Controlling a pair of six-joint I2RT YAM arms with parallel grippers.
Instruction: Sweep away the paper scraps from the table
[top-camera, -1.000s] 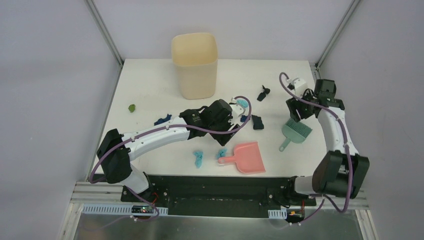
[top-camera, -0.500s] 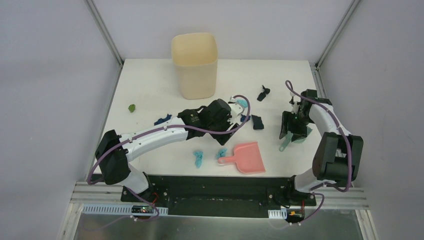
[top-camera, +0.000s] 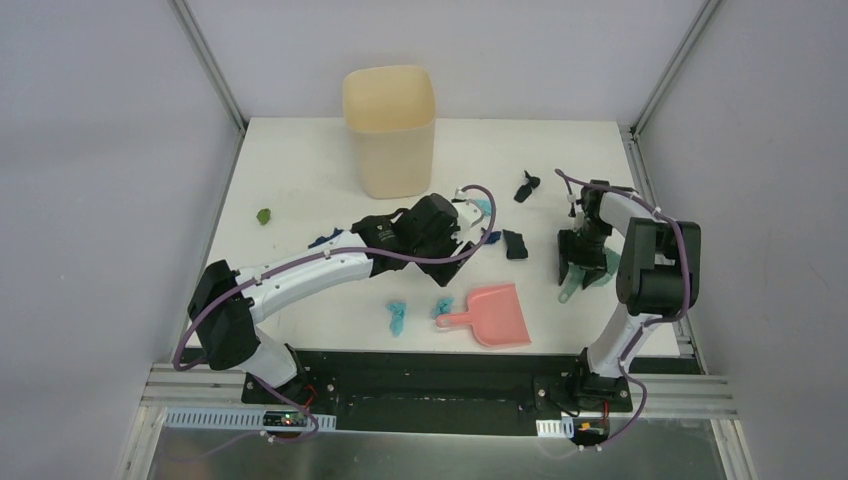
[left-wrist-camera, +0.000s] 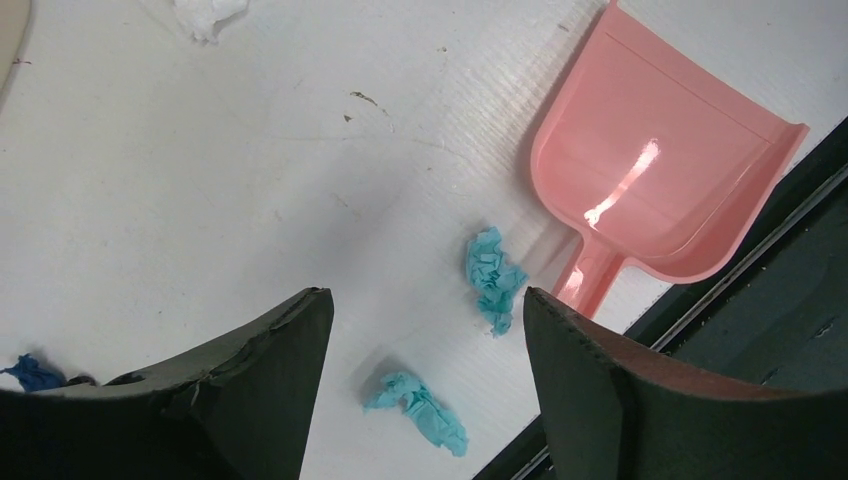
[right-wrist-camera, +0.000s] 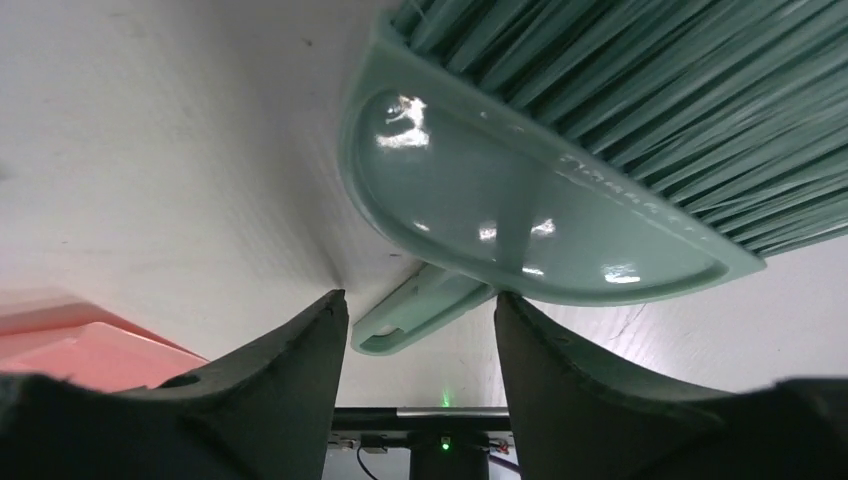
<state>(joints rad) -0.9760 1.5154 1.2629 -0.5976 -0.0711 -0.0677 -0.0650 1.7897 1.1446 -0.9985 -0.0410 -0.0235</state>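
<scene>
**Right arm comes down over the brush; scraps lie where they were**

Since a second ago the right arm has folded down and inward, bringing the right gripper (top-camera: 578, 268) from higher above the brush to low over it; the left arm has barely shifted, and none of the paper scraps has moved.

Seen from the right wrist, the fingers (right-wrist-camera: 290, 370) stand apart with the tip of the brush handle (right-wrist-camera: 420, 312) in the gap between them; the brush head and bristles lie flat on the table (top-camera: 300, 160) just beyond; whether the pads touch the handle cannot be told.

The left gripper (left-wrist-camera: 425, 298) hangs wide open above the middle of the table, holding nothing; two light blue scraps lie below its gap, one (left-wrist-camera: 495, 280) nearer the right finger and just beside the handle of the dustpan (left-wrist-camera: 660, 180), the other (left-wrist-camera: 420, 410) towards the near edge.

The remaining paper scraps are spread over the table: a green one (top-camera: 264, 215) at the left; a navy one (top-camera: 325, 240) beside the left arm; a light blue one (top-camera: 485, 206) by the bin (top-camera: 390, 130); a black one (top-camera: 526, 186) further back; a dark one (top-camera: 515, 244) between the two grippers, well apart from either pair of fingers.
</scene>
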